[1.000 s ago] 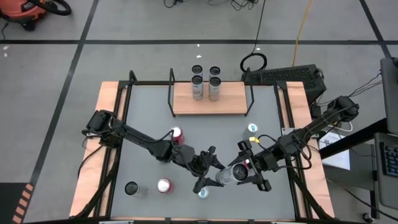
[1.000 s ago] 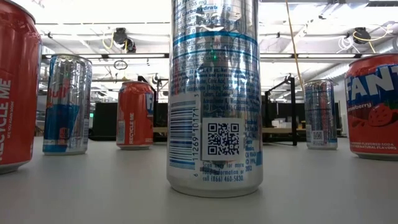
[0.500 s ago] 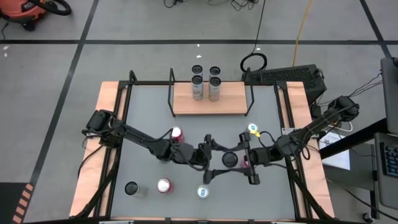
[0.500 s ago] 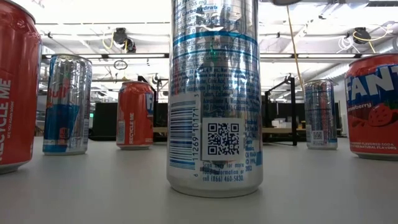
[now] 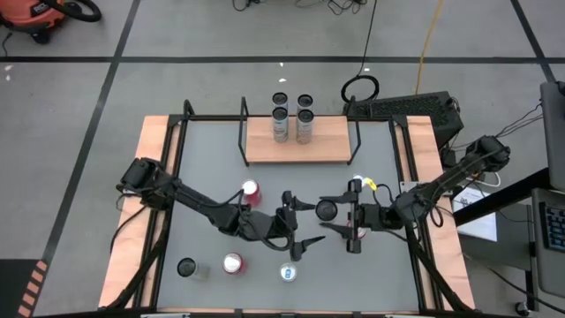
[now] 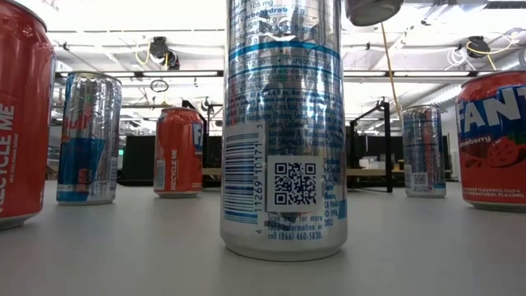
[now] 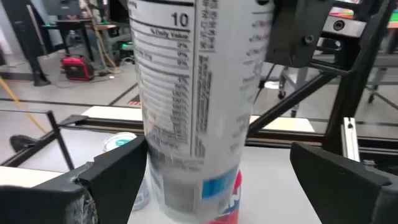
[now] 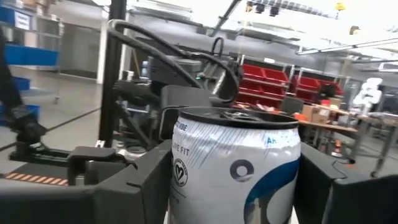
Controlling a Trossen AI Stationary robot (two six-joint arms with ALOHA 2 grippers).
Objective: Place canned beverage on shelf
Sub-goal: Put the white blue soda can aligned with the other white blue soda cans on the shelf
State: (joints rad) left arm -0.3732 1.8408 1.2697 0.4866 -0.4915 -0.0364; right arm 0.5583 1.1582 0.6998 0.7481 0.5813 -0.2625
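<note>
A silver canned beverage [image 5: 327, 210] with a blue label [image 7: 193, 124] stands upright in the air over the middle of the table, with my right gripper [image 5: 333, 215] shut on it. My left gripper [image 5: 313, 223] is open, one finger on each side of the can's lower part [image 7: 186, 186], coming from the table's left. The shelf [image 5: 300, 146], a light-wood board with black rod frames, lies at the table's far edge, and cans [image 5: 280, 124] stand on it. In the low view only the held can's bottom [image 6: 374, 10] shows. My right gripper pinches the can's side walls [image 8: 186, 180] between its two fingers [image 8: 140, 180], just below the top rim [image 8: 239, 115]. The fingers come about level from the table's right. The can stands upright in the hold, lifted clear of the table.
Loose cans stand on the grey table: a red one [image 5: 250, 190] beside my left arm, a red one [image 5: 232, 262], a dark one [image 5: 186, 266] and a blue-topped one [image 5: 288, 272] near the front edge, and another [image 5: 357, 183] by my right arm.
The can lay tilted between both grippers and has been turned upright and carried a little toward the far edge. My left gripper has opened and let go of it, and its wrist has turned. My right gripper has swung round with the can and keeps hold.
</note>
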